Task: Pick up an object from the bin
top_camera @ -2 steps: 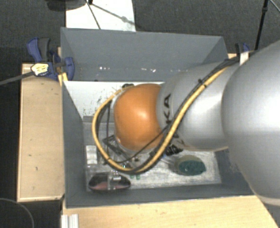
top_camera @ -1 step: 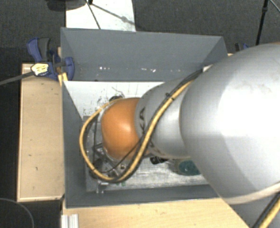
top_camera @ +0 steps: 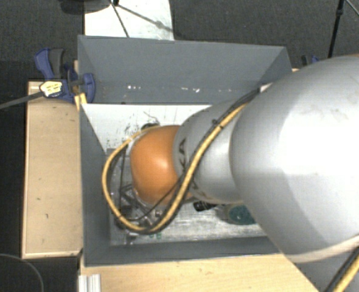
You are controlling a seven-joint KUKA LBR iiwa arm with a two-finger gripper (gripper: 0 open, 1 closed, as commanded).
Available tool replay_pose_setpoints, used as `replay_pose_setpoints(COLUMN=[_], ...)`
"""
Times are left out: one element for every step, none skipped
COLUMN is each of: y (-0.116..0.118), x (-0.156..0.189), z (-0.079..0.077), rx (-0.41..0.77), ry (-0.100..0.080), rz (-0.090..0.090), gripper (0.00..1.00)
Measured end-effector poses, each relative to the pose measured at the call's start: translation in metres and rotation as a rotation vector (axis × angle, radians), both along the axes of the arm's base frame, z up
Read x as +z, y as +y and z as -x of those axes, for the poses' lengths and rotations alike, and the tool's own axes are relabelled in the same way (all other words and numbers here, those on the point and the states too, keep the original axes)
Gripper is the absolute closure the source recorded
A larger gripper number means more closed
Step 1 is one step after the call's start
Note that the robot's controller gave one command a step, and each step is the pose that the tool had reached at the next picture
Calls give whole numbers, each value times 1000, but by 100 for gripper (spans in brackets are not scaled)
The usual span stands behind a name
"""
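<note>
1. Closest to the camera is my own arm [top_camera: 301, 163]. The fat silver link comes in from the right and covers most of the right half of the bin [top_camera: 167, 72].
2. Next down is the orange cover [top_camera: 152, 163] on my wrist, with a yellow cable [top_camera: 188, 169] looping round it and sagging toward the bin's floor on the left side.
3. My end effector [top_camera: 132, 210] sits under that orange cover, low in the bin's near left corner, just a dark tangle of metal poking out. Honestly can't tell if it's wide or narrow, or whether it's holding anything, because the cover and cable are in the way.
4. On the floor along the near wall there's a teal thing [top_camera: 241, 215], roundish, lying off to the picture-right of my end effector and clearly apart from it. It's half tucked under my arm, so I can't tell its full shape.
5. Between that and my end effector is a small dark bit [top_camera: 204, 207], also mostly hidden, and I've no idea what it is.
6. Further back the floor is white and scuffed with dark marks, and the tall grey back wall rises behind it.
</note>
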State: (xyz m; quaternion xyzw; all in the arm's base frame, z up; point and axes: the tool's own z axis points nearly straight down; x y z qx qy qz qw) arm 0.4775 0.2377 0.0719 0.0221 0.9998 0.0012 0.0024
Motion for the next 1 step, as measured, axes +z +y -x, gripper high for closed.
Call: replay_pose_setpoints(y=[-23], x=[149], z=[-25], rx=[102], ry=[-5], rz=[0], gripper=[100])
